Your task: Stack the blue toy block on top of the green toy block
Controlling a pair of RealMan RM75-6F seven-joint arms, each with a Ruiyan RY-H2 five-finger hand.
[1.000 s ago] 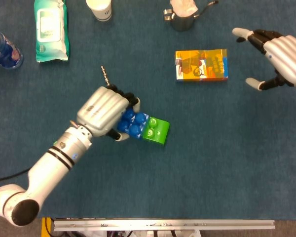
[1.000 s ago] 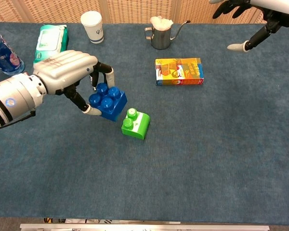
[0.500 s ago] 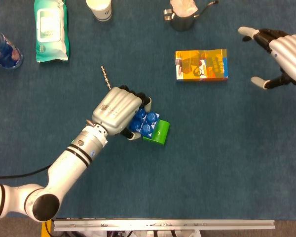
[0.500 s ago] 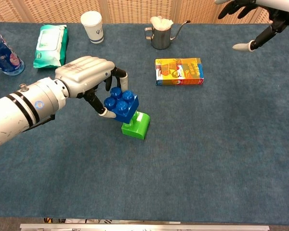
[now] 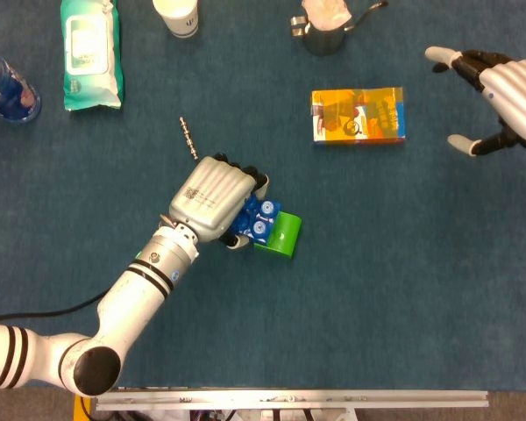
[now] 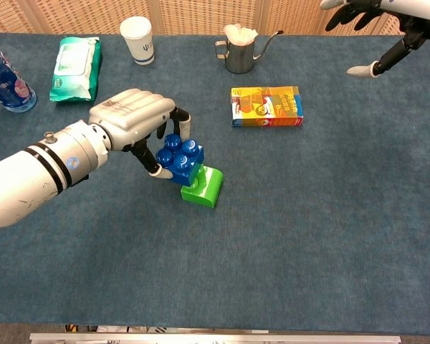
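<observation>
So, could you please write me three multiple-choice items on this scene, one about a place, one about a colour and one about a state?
1. Where does the blue toy block sit?
A. on the left part of the green toy block
B. beside the paper cup
C. on the orange box

2. What colour is the wipes pack?
A. red
B. green and white
C. black

3. What is the right hand doing?
A. gripping the metal pitcher
B. pressing the orange box
C. held open, holding nothing

Answers: 1 A, the left hand holds it there, covering the green block's studs on that side. 2 B, its wrapper shows green with a white label. 3 C, its fingers are spread apart, clear of everything.
</observation>
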